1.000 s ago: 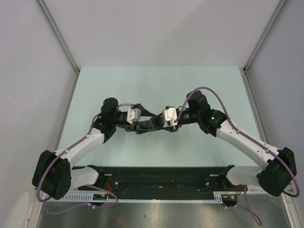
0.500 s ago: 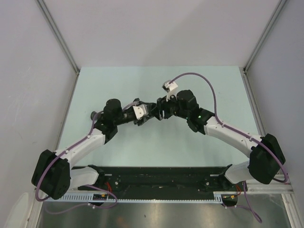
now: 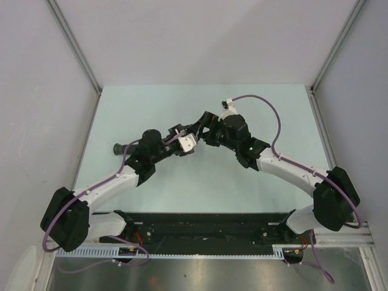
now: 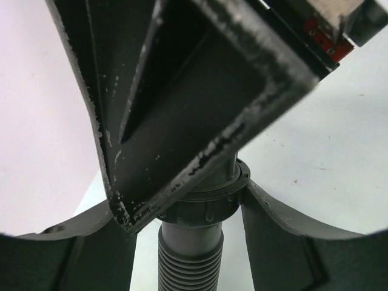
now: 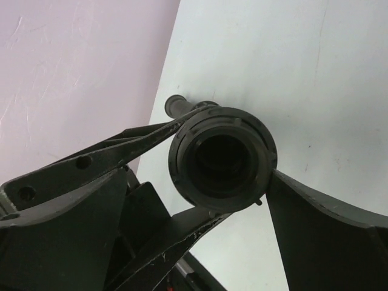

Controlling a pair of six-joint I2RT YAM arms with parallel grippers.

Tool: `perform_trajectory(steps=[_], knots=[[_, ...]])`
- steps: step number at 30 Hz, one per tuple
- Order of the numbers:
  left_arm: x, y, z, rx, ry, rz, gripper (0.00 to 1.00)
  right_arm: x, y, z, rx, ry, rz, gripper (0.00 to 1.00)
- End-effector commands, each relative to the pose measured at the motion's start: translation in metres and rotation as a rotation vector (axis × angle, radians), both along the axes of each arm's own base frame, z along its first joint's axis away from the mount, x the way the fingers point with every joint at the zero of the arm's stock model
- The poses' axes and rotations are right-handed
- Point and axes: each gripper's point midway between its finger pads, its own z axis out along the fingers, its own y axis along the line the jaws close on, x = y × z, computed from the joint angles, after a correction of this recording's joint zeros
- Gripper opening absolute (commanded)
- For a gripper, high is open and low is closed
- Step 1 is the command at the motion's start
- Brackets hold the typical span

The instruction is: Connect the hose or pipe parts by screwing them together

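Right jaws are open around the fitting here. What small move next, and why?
Probably close the right gripper on the ring nut and turn it. Its jaws stand open either side of the nut, which sits on the end of the ribbed tube, while the left gripper clamps that tube. Whether the thread is fully home cannot be told.

Both arms are reaching farther up the bench [image 3: 151, 103], so the point where they meet is shifting away from the bases. Right gripper [image 3: 205, 126] is rolling hard about its wrist, its camera swinging from the top round to the far side. Its jaws are spreading wide around the end of the tube [image 4: 189, 260]. Left gripper [image 3: 191, 133] is rolling too, its camera dropping to the near side. Right shoulder is turning inward.
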Motion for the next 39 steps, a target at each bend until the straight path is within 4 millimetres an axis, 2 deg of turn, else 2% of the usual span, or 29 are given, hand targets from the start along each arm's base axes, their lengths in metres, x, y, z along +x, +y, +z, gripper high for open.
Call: perform_trajectory(steps=[1,6,8,9,10,13,14,15,16,17,18,19,20,21,24,29,35,39], knots=[[0.0,-0.009,0.029,-0.063,-0.095,-0.018,0.0,-0.019,0.008,0.041,0.105,-0.042,0.072,1.0],[-0.013,-0.011,0.025,-0.076,-0.081,-0.081,0.0,-0.008,-0.03,0.027,-0.005,-0.1,0.027,1.0],[-0.02,-0.011,0.026,-0.082,-0.083,-0.111,0.0,-0.002,-0.05,0.033,-0.069,-0.207,0.059,1.0],[-0.019,-0.009,0.029,-0.088,-0.084,-0.11,0.0,-0.001,-0.058,0.03,-0.104,-0.229,0.073,1.0],[-0.021,-0.008,0.032,-0.093,-0.09,-0.117,0.0,0.005,-0.073,0.034,-0.153,-0.294,0.074,1.0],[-0.028,-0.008,0.037,-0.123,-0.072,-0.17,0.0,0.007,-0.087,0.042,-0.195,-0.376,0.12,1.0],[-0.029,-0.009,0.04,-0.132,-0.067,-0.186,0.0,0.008,-0.094,0.046,-0.25,-0.462,0.144,0.99],[-0.035,-0.01,0.04,-0.144,-0.052,-0.228,0.0,0.006,-0.093,0.05,-0.285,-0.543,0.19,1.0],[-0.038,-0.011,0.042,-0.151,-0.046,-0.251,0.0,-0.006,-0.084,0.049,-0.299,-0.614,0.302,1.0],[-0.043,-0.012,0.042,-0.155,-0.037,-0.284,0.0,-0.009,-0.082,0.046,-0.384,-0.75,0.384,1.0],[-0.048,-0.013,0.042,-0.163,-0.023,-0.319,0.0,-0.017,-0.08,0.04,-0.416,-0.805,0.465,1.0],[-0.051,-0.014,0.043,-0.168,-0.014,-0.339,0.0,-0.037,-0.071,0.035,-0.406,-0.882,0.608,1.0],[-0.054,-0.014,0.043,-0.176,0.002,-0.355,0.0,-0.045,-0.07,0.032,-0.504,-1.078,0.707,1.0],[-0.06,-0.014,0.042,-0.177,0.016,-0.395,0.0,-0.061,-0.071,0.016,-0.532,-1.077,0.795,1.0],[-0.068,-0.015,0.037,-0.175,0.053,-0.436,0.0,-0.081,-0.065,0.009,-0.633,-1.275,0.904,1.0],[-0.082,-0.021,0.034,-0.175,0.123,-0.545,0.0,-0.084,-0.051,0.019,-0.663,-1.406,0.917,1.0],[-0.095,-0.024,0.028,-0.168,0.167,-0.621,0.0,-0.085,-0.042,0.013,-0.694,-1.445,0.971,1.0],[-0.099,-0.024,0.028,-0.164,0.179,-0.646,0.0,-0.08,-0.038,0.014,-0.718,-1.453,0.959,0.93]])
